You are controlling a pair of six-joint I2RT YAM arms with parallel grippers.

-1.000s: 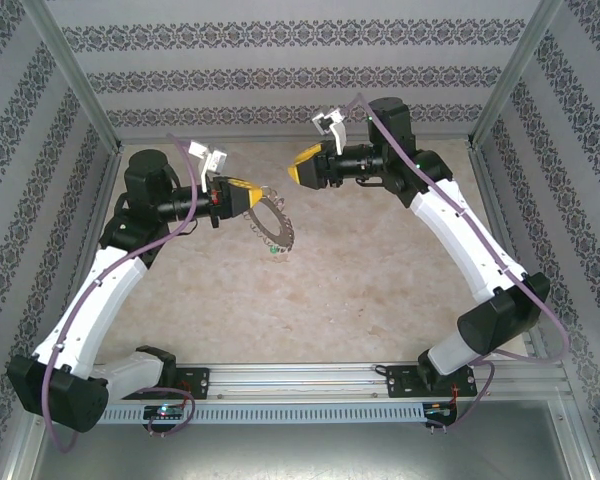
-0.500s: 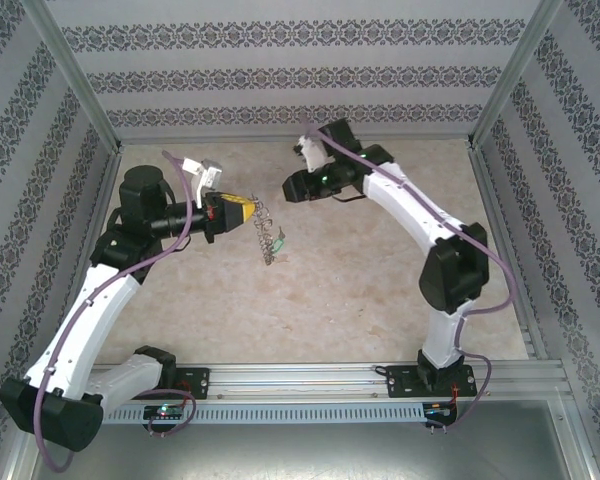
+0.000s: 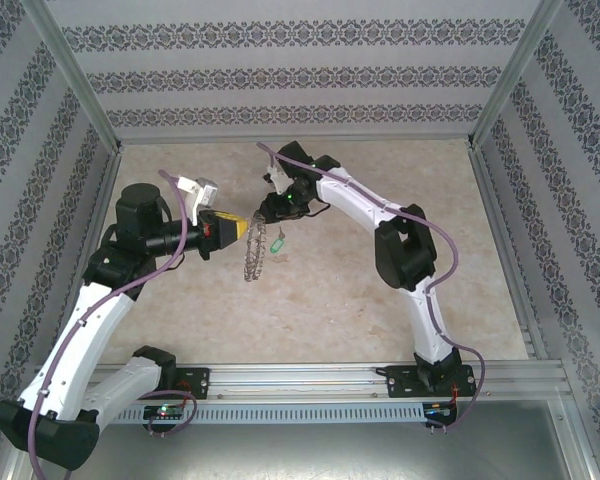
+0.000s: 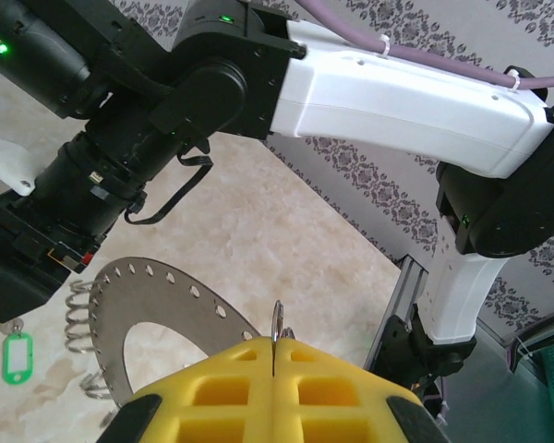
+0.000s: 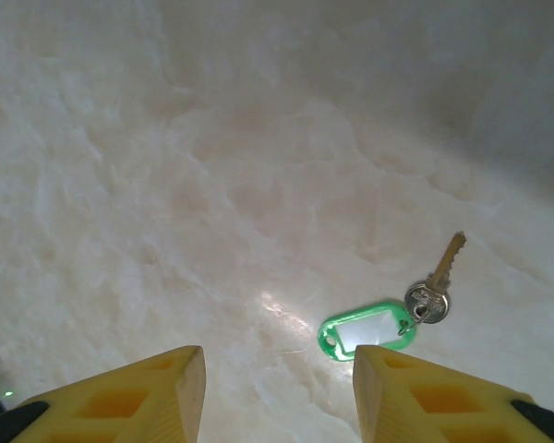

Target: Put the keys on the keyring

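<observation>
Left gripper (image 3: 250,226): fully closed, clamped on the rim of the keyring (image 3: 254,256). In the left wrist view both yellow pads (image 4: 212,392) are pressed together with the ring's edge pinched in the seam.

Count: 1 keyring. It's a flat dark-grey disc with a wide hole and a row of small holes along the rim. Silvery wire pieces hang off the outer edge, too tangled to count. The ring hangs down from the grip, nearly edge-on from above, over the table (image 3: 380,320) around its middle, slightly toward the left edge. Can't tell if its lowest point touches the table.

Right gripper (image 3: 268,214): about half open, holding nothing, pointing down at the table. Its two fingertips (image 5: 148,392) stand apart with bare table between them.

Count: 1 key (image 5: 436,277), silvery head, brassy blade, joined at the head to 1 green tag (image 5: 365,332) with a white insert. Both lie flat on the table near its middle, just beside the keyring on its right, under the right gripper and clear of its fingers. The key is not on the ring.
</observation>
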